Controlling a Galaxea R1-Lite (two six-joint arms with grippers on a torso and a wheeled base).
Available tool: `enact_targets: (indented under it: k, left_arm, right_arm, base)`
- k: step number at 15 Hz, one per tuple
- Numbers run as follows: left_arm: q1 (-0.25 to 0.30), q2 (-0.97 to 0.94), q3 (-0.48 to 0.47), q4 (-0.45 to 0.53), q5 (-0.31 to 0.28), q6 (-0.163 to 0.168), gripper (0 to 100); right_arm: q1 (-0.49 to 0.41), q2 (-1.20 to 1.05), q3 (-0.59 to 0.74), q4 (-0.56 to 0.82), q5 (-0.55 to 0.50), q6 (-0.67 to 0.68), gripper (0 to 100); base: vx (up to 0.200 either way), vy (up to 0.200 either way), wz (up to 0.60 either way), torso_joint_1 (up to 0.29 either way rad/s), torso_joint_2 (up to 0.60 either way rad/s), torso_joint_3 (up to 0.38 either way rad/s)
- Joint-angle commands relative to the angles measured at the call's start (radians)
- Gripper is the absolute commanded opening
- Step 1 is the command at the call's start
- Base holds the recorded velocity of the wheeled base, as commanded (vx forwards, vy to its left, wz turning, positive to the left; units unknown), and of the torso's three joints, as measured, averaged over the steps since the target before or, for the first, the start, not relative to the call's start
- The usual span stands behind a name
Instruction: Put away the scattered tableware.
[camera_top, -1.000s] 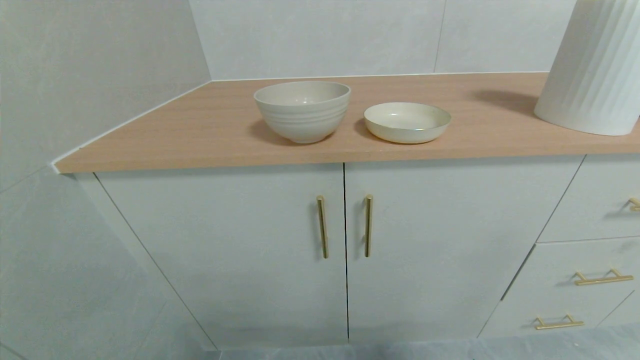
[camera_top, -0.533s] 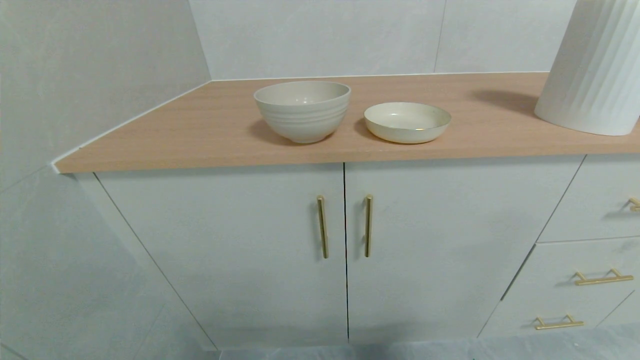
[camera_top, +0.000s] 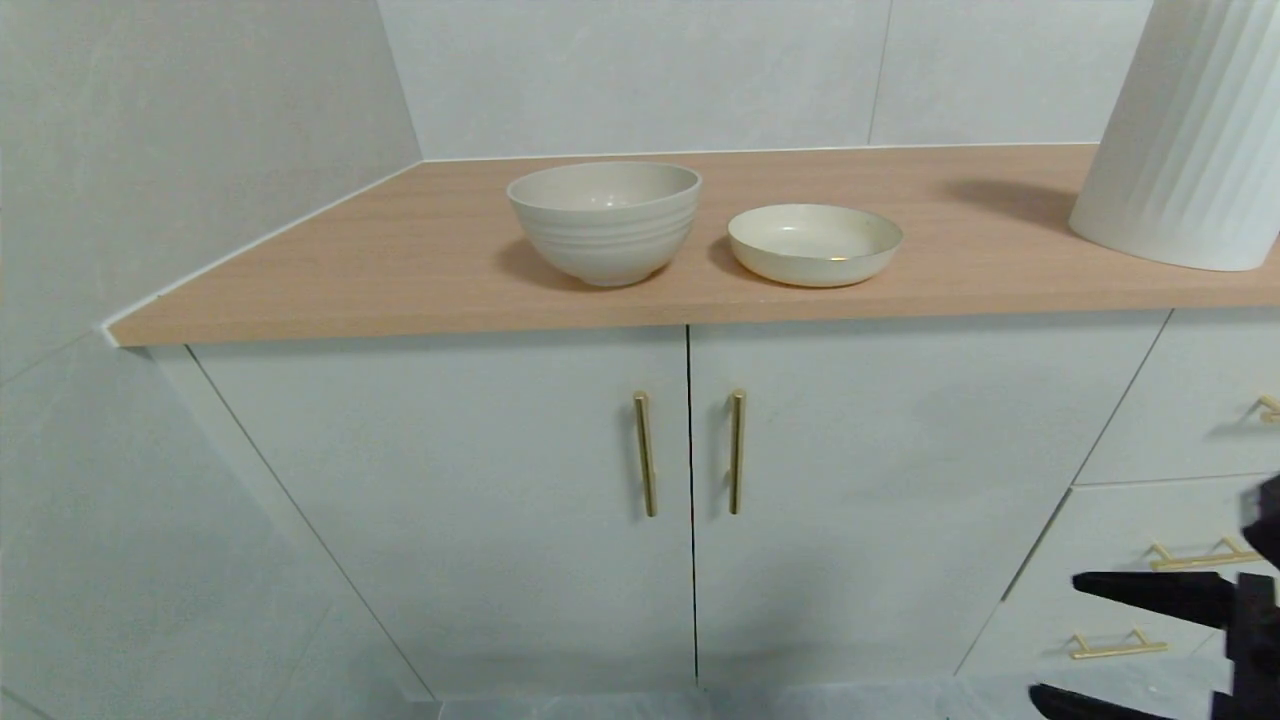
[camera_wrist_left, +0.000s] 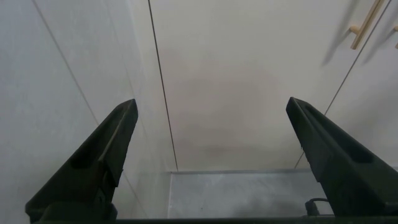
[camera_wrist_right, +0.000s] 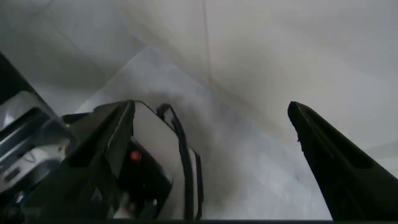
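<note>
**Desk:** What's changed on your screen?

**Me:** My right gripper (camera_top: 1054, 636) has come up into the lower right of the head view, in front of the drawers (camera_top: 1150, 520). A moment ago it wasn't there. The bowl (camera_top: 604, 222) and the dish (camera_top: 814, 243) haven't shifted.

**Desk:** Jaws?

**Me:** Apart on both arms. The right one's fingers stand wide with nothing between them. The left gripper (camera_wrist_left: 210, 106) is spread just as wide, held low and facing a cabinet door (camera_wrist_left: 249, 81) near the floor.

**Desk:** Where's the tableware?

**Me:** On the wooden countertop (camera_top: 400, 270), towards its front edge, above the double doors. The deep ribbed bowl is on the left and the shallow dish just beside it on the right, not touching. Both are upright and look empty.

**Desk:** How will they handle?

**Me:** I judge them stiff and smooth-glazed, so slippery, and likely to chip if I knock them together. The bowl is probably the heavier. I'd pinch its near rim, one finger inside the wall and one outside. The dish is low with a flared wall, so I'd pinch the rim again, coming in flatter and closing gently. I expect I'll first need a door open by its gold handles (camera_top: 645, 453)
</note>
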Motion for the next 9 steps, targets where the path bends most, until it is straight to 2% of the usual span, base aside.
enact_targets:
  k: [1,3,4,5,9]
  left_arm:
    - [0.0,0.0,0.0,0.0,0.001,0.0,100]
    - [0.0,0.0,0.0,0.0,0.001,0.001,100]
    - [0.0,0.0,0.0,0.0,0.001,0.0,100]
    - [0.0,0.0,0.0,0.0,0.001,0.0,100]
    - [0.0,0.0,0.0,0.0,0.001,0.0,100]
  right_arm:
    - [0.108,0.346,-0.03,-0.266,-0.008,0.0,100]
    - [0.169,0.46,-0.03,-0.451,-0.048,0.007,100]
    - [0.181,0.48,-0.033,-0.48,-0.057,0.017,100]
    - [0.213,0.546,-0.063,-0.548,-0.068,0.083,100]
    - [0.278,0.642,-0.195,-0.6,-0.071,0.271,100]
  base:
    - [0.0,0.0,0.0,0.0,0.0,0.0]
    - [0.0,0.0,0.0,0.0,0.0,0.0]
    - [0.0,0.0,0.0,0.0,0.0,0.0]
    - [0.0,0.0,0.0,0.0,0.0,0.0]
    - [0.0,0.0,0.0,0.0,0.0,0.0]
